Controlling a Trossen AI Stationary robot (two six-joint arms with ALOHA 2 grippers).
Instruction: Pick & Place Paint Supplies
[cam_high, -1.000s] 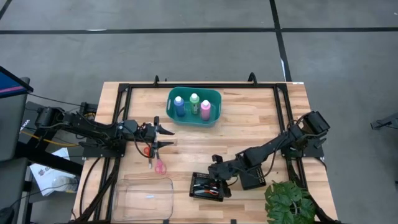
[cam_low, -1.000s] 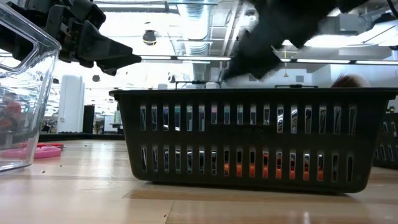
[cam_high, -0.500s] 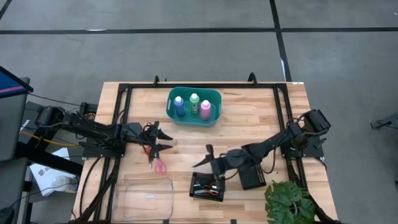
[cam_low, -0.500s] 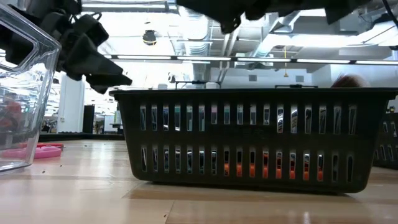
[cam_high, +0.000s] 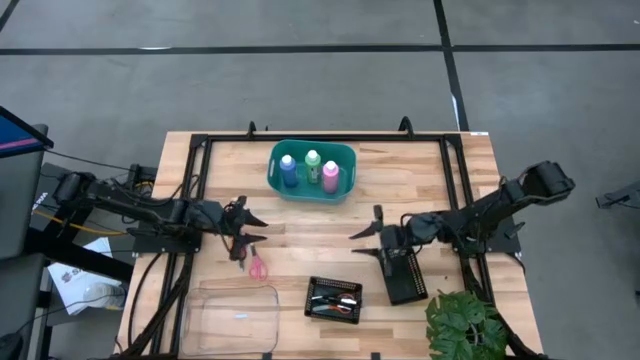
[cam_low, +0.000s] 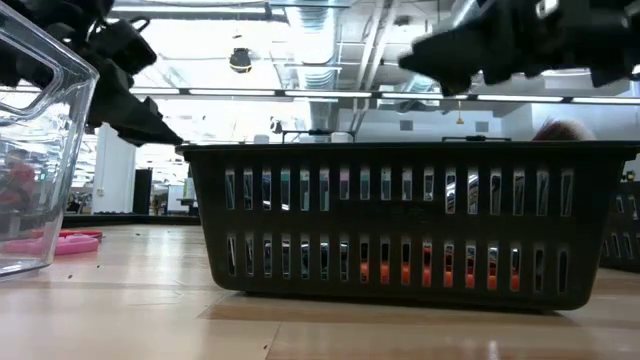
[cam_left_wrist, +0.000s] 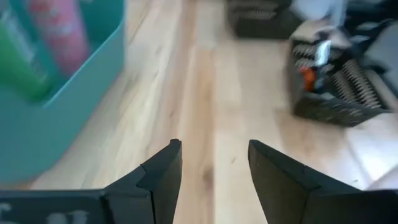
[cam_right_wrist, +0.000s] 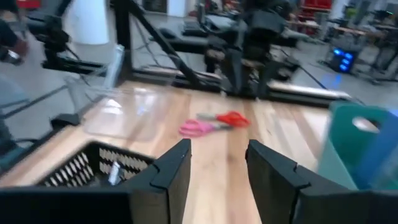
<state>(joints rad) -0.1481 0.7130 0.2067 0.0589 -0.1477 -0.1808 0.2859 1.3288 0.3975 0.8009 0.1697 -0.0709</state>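
Right gripper (cam_high: 365, 231) has left the mesh tray (cam_high: 334, 299); both jaws gape empty (left gripper (cam_high: 255, 229) too).

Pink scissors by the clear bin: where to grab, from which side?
Judging by the high view, the pink scissors lie flat on the table beside the red scissors, near the left gripper. Come straight down, jaws across the narrow part just above the handle loops. Flat pose rules out a side approach.
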